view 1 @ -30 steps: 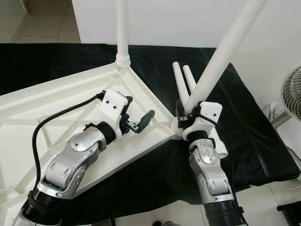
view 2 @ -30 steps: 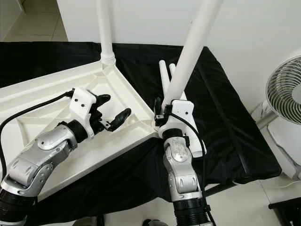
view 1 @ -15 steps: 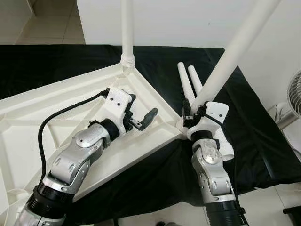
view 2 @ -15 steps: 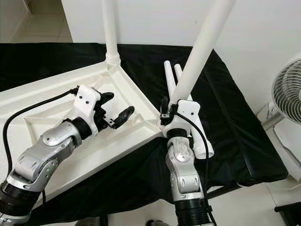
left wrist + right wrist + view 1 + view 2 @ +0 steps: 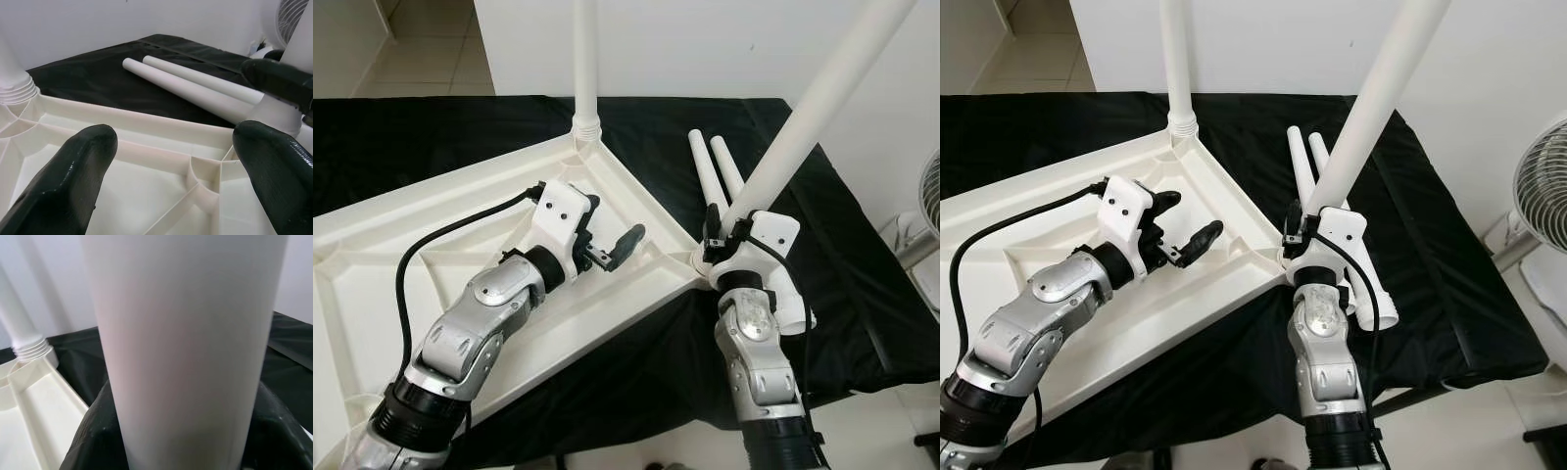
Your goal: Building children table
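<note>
Two legs spare: both loose legs (image 5: 717, 176) lay side by side on the black cloth (image 5: 862, 264), just beyond the corner being worked on, long axes running away from the robot
Tabletop: white tabletop (image 5: 372, 264) sat upside down, ribs up, with one leg already upright in the far corner socket (image 5: 585, 127)
Leg in hand: the tilted leg (image 5: 803, 117) had its foot at the near right corner socket (image 5: 700, 262), and its long axis leaned up and off to the robot's right, so clearly not square to the top
Right gripper: right gripper (image 5: 722, 233) was clamped round the base of that leg, right at the socket
Left gripper: left gripper (image 5: 607, 240) hovered over the ribbed underside with fingers (image 5: 73, 181) spread wide, holding nothing, pointed toward that same corner
What matters next, I reckon: the leg needed tipping upright over its socket; right arm was the one on it, left was close but not touching
</note>
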You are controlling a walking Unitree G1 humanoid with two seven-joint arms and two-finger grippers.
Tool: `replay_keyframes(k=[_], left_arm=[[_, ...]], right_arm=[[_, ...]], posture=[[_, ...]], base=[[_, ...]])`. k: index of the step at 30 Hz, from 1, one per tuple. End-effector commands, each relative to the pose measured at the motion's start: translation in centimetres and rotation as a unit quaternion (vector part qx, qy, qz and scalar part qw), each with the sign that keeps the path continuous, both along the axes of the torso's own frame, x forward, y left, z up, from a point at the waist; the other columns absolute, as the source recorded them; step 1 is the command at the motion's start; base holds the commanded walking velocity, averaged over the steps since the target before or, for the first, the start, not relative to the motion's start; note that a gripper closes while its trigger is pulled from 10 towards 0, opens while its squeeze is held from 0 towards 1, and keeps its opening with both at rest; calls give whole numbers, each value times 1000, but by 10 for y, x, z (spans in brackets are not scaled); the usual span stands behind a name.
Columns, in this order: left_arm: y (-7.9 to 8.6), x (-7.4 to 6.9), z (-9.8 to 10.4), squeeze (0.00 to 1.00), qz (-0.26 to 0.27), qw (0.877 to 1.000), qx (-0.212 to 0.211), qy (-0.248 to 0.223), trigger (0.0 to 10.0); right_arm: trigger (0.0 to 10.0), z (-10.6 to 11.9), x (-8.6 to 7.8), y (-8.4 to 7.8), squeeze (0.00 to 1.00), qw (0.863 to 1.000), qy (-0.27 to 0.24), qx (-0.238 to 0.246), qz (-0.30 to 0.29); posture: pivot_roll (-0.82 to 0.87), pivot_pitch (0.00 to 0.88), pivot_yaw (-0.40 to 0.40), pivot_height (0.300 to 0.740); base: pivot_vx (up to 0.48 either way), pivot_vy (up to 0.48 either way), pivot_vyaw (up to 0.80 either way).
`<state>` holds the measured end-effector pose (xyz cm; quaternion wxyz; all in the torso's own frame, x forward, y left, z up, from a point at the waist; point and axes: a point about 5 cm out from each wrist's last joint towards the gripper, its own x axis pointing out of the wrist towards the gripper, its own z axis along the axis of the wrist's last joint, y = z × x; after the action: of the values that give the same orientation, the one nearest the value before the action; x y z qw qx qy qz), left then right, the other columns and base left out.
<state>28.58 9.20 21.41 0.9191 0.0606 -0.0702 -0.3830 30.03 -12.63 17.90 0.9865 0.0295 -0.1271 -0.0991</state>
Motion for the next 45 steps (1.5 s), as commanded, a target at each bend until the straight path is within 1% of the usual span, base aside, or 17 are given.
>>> replay_keyframes(k=[1,10,18,28,32,35,40,41,43,44,45], left_arm=[[-9,-7,-2,0,-90,996,19,4,10000],[-9,-8,-2,0,-94,995,20,5,10000],[-11,-8,-2,0,-94,995,17,5,10000],[-12,-7,-2,0,-91,996,13,3,10000],[-13,-6,-2,0,-89,996,12,2,10000],[-13,-6,-2,0,-88,996,10,2,10000],[-13,-6,-2,0,-87,996,9,2,10000],[-13,-6,-2,0,-87,996,9,2,10000],[-13,-6,-2,0,-87,996,9,2,10000],[-13,-6,-2,0,-88,996,9,2,10000],[-13,-6,-2,0,-88,996,9,2,10000]], right_arm=[[10000,-38,-2,-22,0,993,89,-3,-71],[10000,-40,1,-15,0,990,90,-2,-104],[10000,-40,6,-4,0,992,90,-7,-89],[10000,-37,11,-1,0,993,88,-9,-79],[10000,-35,13,0,0,993,84,-13,-77],[10000,-32,15,3,0,995,76,-23,-63],[10000,-33,15,4,0,995,75,-26,-59],[10000,-33,15,4,294,995,74,-26,-58],[10000,-33,15,4,294,995,74,-24,-58],[10000,-33,16,4,467,995,74,-24,-58],[10000,-33,16,4,467,995,74,-24,-58]], posture=[[-7,167,36,740],[-3,165,37,740],[-8,168,30,740],[-15,166,23,740],[-17,167,19,740],[-17,167,16,740],[-17,166,13,740],[-17,165,13,740],[-17,165,13,740],[-17,163,12,740],[-17,163,12,740]], base=[[0,0,0],[0,0,0],[0,0,0],[0,0,0],[0,0,0],[0,0,0],[0,0,0],[0,0,0],[0,0,0],[0,0,0],[0,0,0]])
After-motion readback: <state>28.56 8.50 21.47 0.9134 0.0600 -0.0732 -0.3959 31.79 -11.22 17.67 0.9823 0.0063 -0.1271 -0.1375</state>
